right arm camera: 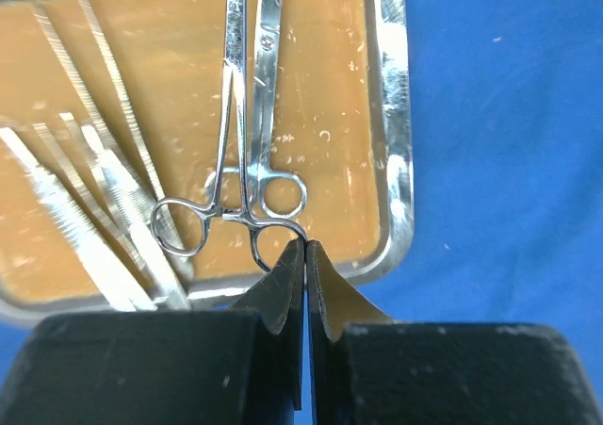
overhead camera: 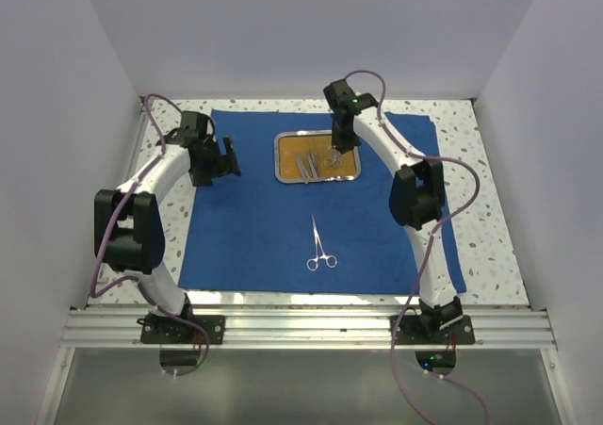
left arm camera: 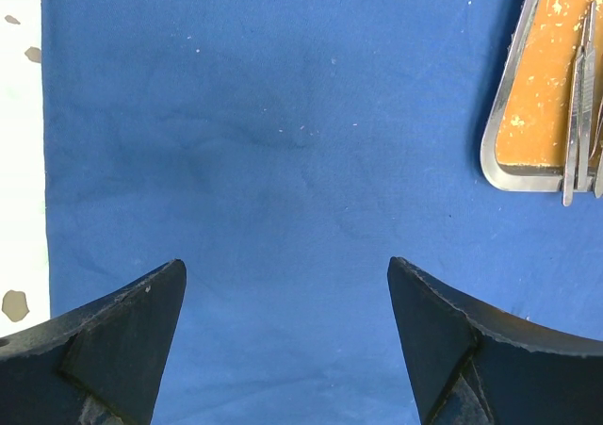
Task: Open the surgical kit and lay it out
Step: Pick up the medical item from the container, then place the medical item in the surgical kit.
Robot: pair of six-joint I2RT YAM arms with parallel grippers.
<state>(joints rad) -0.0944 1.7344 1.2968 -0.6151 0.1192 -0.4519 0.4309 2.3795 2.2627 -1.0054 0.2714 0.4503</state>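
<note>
The royal-blue cloth [overhead camera: 254,227] lies spread flat on the table. The steel tray [overhead camera: 282,158] with its orange-brown floor sits on the cloth's far middle. It holds scissors and several tweezers [right arm camera: 94,218]. One pair of ring-handled forceps [overhead camera: 320,248] lies alone on the cloth in front of the tray. My right gripper [right arm camera: 304,248] is over the tray's near right corner, shut on a ring handle of another pair of forceps. My left gripper [left arm camera: 287,274] is open and empty above bare cloth [left arm camera: 283,133], left of the tray [left arm camera: 497,152].
White walls close in the speckled table [overhead camera: 490,227] on three sides. A metal rail [overhead camera: 311,326] with both arm bases runs along the near edge. Purple cables hang from both arms.
</note>
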